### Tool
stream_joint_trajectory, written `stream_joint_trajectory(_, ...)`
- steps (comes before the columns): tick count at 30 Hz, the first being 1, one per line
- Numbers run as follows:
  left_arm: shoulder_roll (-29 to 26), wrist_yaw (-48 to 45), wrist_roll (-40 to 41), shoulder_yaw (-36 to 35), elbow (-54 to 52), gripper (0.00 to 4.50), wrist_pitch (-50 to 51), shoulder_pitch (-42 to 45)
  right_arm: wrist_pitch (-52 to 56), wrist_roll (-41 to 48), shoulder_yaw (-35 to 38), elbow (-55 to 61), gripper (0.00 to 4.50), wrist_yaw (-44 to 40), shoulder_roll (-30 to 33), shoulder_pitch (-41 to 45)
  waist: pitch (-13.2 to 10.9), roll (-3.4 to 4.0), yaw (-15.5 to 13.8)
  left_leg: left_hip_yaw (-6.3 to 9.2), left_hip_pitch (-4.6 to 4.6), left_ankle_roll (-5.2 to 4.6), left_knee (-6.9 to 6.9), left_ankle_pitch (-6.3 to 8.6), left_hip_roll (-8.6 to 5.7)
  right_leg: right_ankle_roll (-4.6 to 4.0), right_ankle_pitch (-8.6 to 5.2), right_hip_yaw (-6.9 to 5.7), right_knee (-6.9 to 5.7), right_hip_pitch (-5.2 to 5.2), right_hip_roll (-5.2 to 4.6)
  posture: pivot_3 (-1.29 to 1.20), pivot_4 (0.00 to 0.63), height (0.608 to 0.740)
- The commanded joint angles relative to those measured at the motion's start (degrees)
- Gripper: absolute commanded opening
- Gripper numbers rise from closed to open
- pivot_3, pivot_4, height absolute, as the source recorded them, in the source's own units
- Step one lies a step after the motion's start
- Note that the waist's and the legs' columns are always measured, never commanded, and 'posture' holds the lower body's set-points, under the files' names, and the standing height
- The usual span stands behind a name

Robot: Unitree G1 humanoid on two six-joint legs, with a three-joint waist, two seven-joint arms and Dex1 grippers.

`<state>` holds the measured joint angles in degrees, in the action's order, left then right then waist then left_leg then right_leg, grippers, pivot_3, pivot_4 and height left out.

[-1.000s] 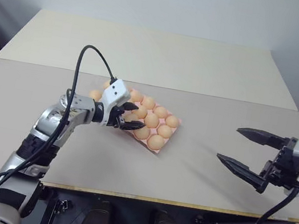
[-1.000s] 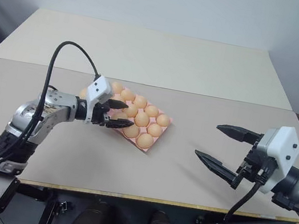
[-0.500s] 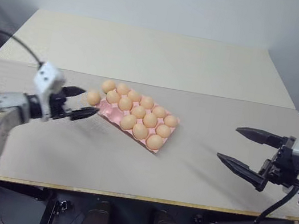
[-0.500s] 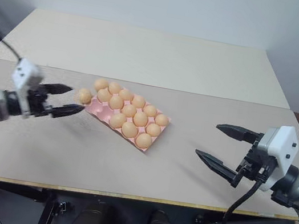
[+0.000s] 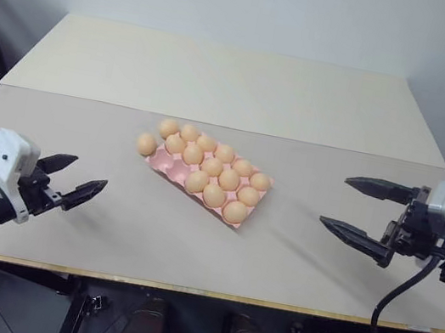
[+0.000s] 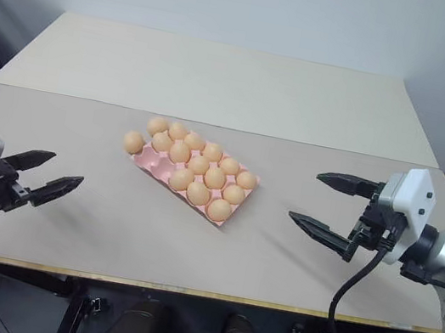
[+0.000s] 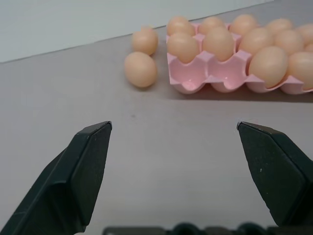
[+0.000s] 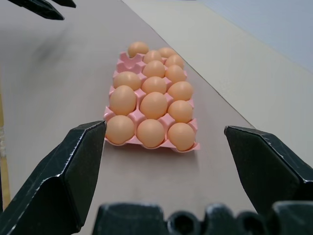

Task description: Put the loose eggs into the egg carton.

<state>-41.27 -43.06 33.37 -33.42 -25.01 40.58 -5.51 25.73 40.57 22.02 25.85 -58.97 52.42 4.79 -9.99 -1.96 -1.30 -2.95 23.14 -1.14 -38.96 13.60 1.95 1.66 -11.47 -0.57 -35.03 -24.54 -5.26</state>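
step: fetch loose egg point(image 5: 146, 144) beside egg carton point(image 5: 171, 171) | left gripper point(image 5: 67, 178) released, right gripper point(image 5: 369, 213) released | approach low, clench gently

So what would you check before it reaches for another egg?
1. All eggs in the egg carton: not ok. Two loose eggs lie on the table by its left end.
2. Free cups: ok. Two empty cups on the near edge, close to those eggs.
3. Left gripper open and empty: ok.
4. Right gripper open and empty: ok.
5. Bare table between the left gripper and the loose eggs: ok.
6. Eggs uncracked: cannot tell.
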Motion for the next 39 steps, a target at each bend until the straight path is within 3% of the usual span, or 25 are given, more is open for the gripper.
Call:
stream_joint_trajectory(1, -0.5, 4.4, 1.0, 2.3, -0.4, 4.47, 2.8, 4.7, 0.2, 0.5, 0.8, 1.0, 4.5, 0.2, 0.8, 1.0, 0.0, 0.0, 0.0, 0.01, 0.02, 0.0, 0.0, 0.0, -0.02, 0.0, 0.01, 0.0, 0.0, 0.0, 0.02, 0.0, 0.15, 0.74)
stream_joint_trajectory(9, 4.3, 17.8, -4.2, 15.9, 14.3, 4.47, 11.7, 28.9, 1.3, 1.1, 1.0, 3.3, 4.5, 2.3, 0.3, 0.6, 0.0, -0.04, -0.3, 0.01, -0.2, 0.0, -0.05, -0.01, -0.09, 0.17, 0.1, 0.0, -0.03, 0.26, 0.09, 0.0, 0.15, 0.74)
stream_joint_trajectory(13, 10.8, 26.4, -8.5, 18.2, 26.4, 4.47, 11.7, 39.7, 2.2, 1.7, 2.3, 5.3, 4.5, 3.7, 0.3, -0.7, 0.0, -0.07, -0.3, 0.04, -0.11, -0.01, -0.03, -0.01, -0.13, 0.35, 0.27, -0.01, 0.0, 0.23, 0.09, 0.0, 0.15, 0.74)
stream_joint_trajectory(18, 15.4, 30.9, -12.6, 19.7, 38.8, 4.47, 8.8, 47.1, 3.2, 2.7, 4.1, 7.2, 4.5, 4.9, 0.5, -2.2, 0.0, -0.09, 0.5, 0.06, -0.01, -0.03, -0.03, 0.0, -0.18, 0.06, 0.49, 0.0, 0.04, 0.18, 0.07, 0.0, 0.15, 0.74)
stream_joint_trajectory(25, 17.4, 32.1, -16.5, 22.1, 47.9, 4.47, 6.9, 51.1, 3.9, 3.0, 5.1, 7.8, 4.5, 5.6, 0.8, -2.5, 0.0, -0.1, 0.6, 0.07, -0.02, -0.03, -0.04, -0.01, -0.17, 0.12, 0.46, -0.02, 0.01, 0.17, 0.08, 0.0, 0.15, 0.74)
stream_joint_trajectory(35, 16.9, 31.7, -18.1, 23.7, 44.9, 4.47, 12.4, 48.2, 4.1, 3.3, 5.5, 7.9, 4.5, 5.9, 0.8, -2.8, 0.0, -0.11, 0.6, 0.08, -0.02, -0.02, -0.03, 0.0, -0.19, 0.09, 0.51, -0.01, 0.02, 0.17, 0.04, 0.0, 0.15, 0.74)
stream_joint_trajectory(39, 16.8, 32.1, -18.6, 23.8, 45.0, 3.6, 13.4, 48.6, 3.7, 3.0, 5.0, 7.4, 4.5, 5.8, 0.7, -2.3, 0.0, -0.1, 0.6, 0.08, -0.06, -0.02, -0.04, -0.01, -0.18, 0.18, 0.46, -0.01, 0.0, 0.2, 0.05, 0.0, 0.15, 0.74)
